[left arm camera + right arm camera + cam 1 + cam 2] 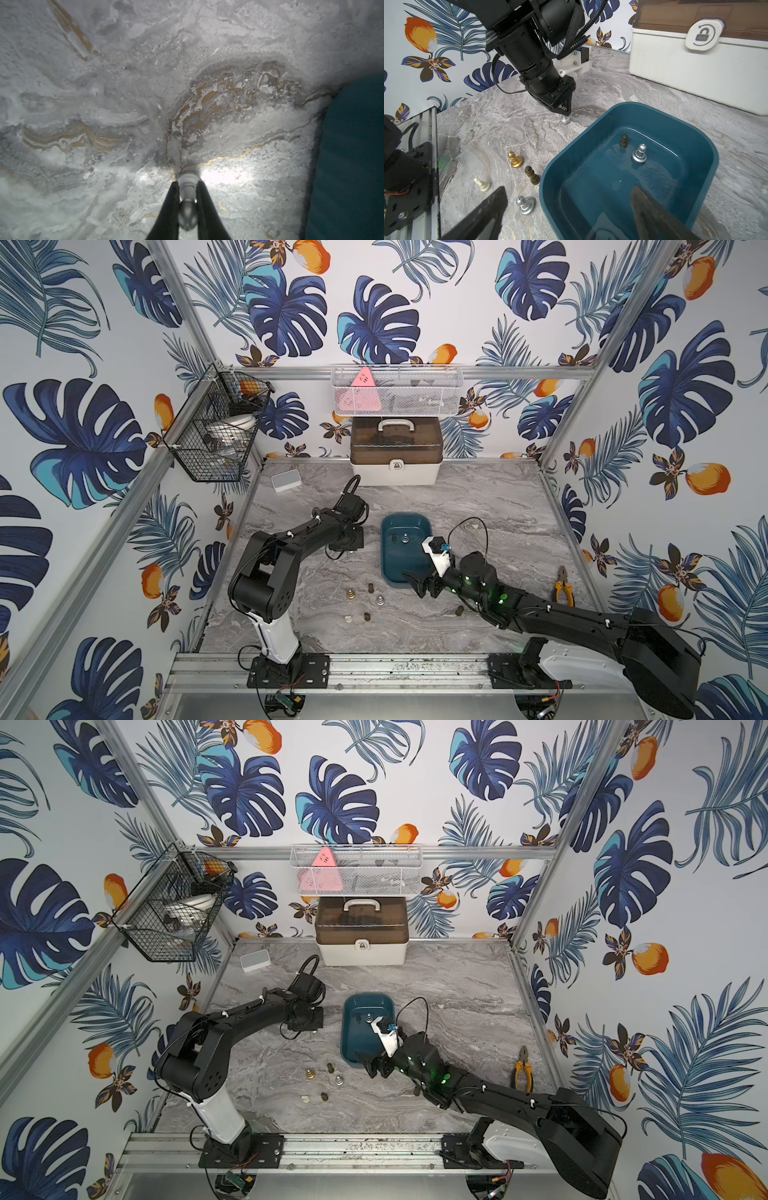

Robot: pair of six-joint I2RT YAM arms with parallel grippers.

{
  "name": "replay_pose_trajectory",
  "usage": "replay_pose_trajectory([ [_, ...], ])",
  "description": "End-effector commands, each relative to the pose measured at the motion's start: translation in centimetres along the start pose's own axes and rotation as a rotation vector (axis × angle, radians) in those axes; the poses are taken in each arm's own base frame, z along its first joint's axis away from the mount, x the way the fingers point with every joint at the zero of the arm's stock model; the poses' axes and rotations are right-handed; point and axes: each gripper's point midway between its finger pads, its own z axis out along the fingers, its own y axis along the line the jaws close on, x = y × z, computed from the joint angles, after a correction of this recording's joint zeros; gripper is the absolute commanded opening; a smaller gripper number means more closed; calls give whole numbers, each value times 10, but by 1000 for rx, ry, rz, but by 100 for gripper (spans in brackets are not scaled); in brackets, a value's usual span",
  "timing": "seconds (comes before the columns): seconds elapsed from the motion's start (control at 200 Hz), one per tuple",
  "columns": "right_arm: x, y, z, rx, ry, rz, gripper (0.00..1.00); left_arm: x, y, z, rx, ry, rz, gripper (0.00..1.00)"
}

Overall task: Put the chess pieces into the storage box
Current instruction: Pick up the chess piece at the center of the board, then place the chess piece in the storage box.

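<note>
Silver piece (187,209) is clamped on desk (104,83) by left pincer (188,182) — right pincer (569,190) is held open above storage box (675,124).

Nine chess pieces (351,594) show: four dark brown, three silver, one gold, one whitish. There is one storage box (401,568), one white case (395,476) and one pair of pliers (562,578).

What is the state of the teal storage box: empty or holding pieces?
Holding pieces, mostly empty. Inside the storage box, a dark brown piece and a silver piece stand upright; the visible floor is otherwise bare.
</note>
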Motion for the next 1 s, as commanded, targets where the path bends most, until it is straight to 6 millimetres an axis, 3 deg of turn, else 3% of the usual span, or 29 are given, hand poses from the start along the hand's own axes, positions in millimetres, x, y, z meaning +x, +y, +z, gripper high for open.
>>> replay_pose_trajectory([
  [0.0, -11, -8, -4, 53, -51, 8, 94, -12, -5, -14, -4, -41, 19, 15],
  [0.145, -17, -48, -23, 275, -118, 80, 97, -32, -31, -47, -9, -119, 94, 15],
  [0.305, -11, -97, -45, 465, -134, 211, 98, -46, -97, -85, 67, -193, 214, 15],
  [0.455, 6, -142, -69, 626, -133, 368, 99, -45, -165, -103, 161, -224, 320, 15],
  [0.555, 11, -155, -79, 665, -146, 410, 99, -37, -201, -98, 199, -209, 387, 15],
  [0.665, 12, -157, -79, 669, -141, 410, 99, -26, -221, -81, 201, -175, 425, 14],
  [0.996, 10, -154, -75, 641, -137, 403, 100, -18, -230, -40, 196, -117, 438, 14],
])
